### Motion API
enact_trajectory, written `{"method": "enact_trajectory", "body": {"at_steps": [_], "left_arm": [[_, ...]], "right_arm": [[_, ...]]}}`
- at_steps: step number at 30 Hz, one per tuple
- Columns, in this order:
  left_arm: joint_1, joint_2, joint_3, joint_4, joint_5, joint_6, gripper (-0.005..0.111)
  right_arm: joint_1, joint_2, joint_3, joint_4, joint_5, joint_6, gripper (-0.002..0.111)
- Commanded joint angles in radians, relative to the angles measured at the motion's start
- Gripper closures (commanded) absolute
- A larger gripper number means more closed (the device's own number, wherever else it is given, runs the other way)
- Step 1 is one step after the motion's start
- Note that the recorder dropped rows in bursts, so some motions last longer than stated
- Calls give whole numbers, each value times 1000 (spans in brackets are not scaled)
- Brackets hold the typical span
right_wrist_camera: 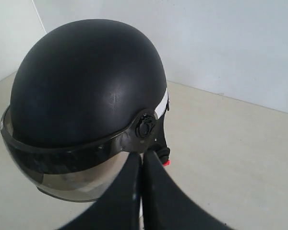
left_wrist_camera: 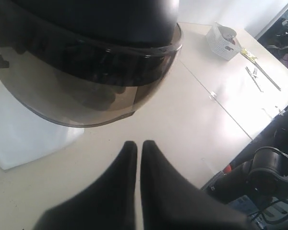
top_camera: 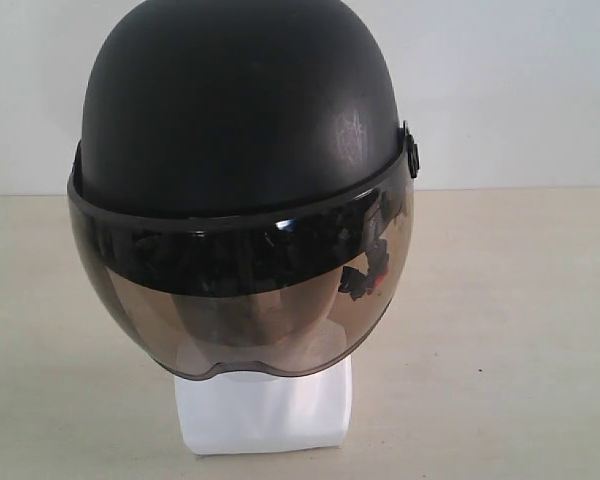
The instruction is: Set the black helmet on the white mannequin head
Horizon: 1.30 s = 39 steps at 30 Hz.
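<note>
The black helmet point(top_camera: 240, 110) sits over the white mannequin head, whose blocky neck base point(top_camera: 265, 410) shows below the smoky visor point(top_camera: 240, 300). The face is only a dim shape behind the tint. In the left wrist view my left gripper point(left_wrist_camera: 138, 144) is shut with nothing in it, hovering over the table just off the visor point(left_wrist_camera: 86, 91) and the white base point(left_wrist_camera: 24, 139). My right gripper point(right_wrist_camera: 142, 155) is shut too, its tips right under the helmet's point(right_wrist_camera: 86, 81) side pivot point(right_wrist_camera: 145, 125), next to the strap's red buckle point(right_wrist_camera: 165, 162). Neither gripper shows in the exterior view.
A white basket point(left_wrist_camera: 222, 42) and thin metal tools point(left_wrist_camera: 261, 76) lie on the far part of the table. A black device point(left_wrist_camera: 266, 170) sits past the table edge. A pale wall point(top_camera: 520, 90) stands behind the table.
</note>
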State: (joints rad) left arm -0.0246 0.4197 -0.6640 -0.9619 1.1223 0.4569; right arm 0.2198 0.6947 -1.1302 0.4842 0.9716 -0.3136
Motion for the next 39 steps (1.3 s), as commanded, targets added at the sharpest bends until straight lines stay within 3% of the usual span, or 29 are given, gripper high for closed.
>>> {"method": "enact_trajectory", "body": {"at_steps": [1, 8, 11, 13, 15, 21, 24, 28, 33, 35, 37, 39], "left_arm": [[-8, -5, 4, 0, 1, 7, 102], [-8, -5, 4, 6, -9, 21, 102], [-8, -19, -2, 79, -141, 77, 102], [-8, -60, -31, 254, -156, 109, 102], [-8, -118, -58, 444, -173, 26, 102], [-8, -357, -55, 1134, -182, -550, 102], [-10, -420, 32, 1294, -281, -802, 102], [-8, -420, 195, 1256, -500, -831, 102], [-8, -420, 545, 1204, -1016, -833, 102], [-8, -420, 647, 1204, -1148, -863, 102], [-10, -420, 664, 1204, -1176, -929, 102], [-10, -420, 664, 1190, -1035, -974, 102]], "right_arm": [[0, -5, 2, 2, -1, -6, 108], [0, -5, 2, 2, -1, -6, 108], [0, -4, 2, 2, 4, -6, 108], [0, -4, 2, 2, 4, -6, 108], [0, -4, 2, 2, 4, -6, 108], [0, -4, 2, 2, 4, -6, 108], [0, -4, 2, 2, 4, -6, 108], [0, -9, 2, 4, 2, -6, 108], [0, -9, 2, 4, -1, -6, 108], [0, -9, 2, 4, -2, -6, 108], [0, -9, 2, 4, -2, -6, 108], [0, -9, 2, 4, 0, -6, 108]]}}
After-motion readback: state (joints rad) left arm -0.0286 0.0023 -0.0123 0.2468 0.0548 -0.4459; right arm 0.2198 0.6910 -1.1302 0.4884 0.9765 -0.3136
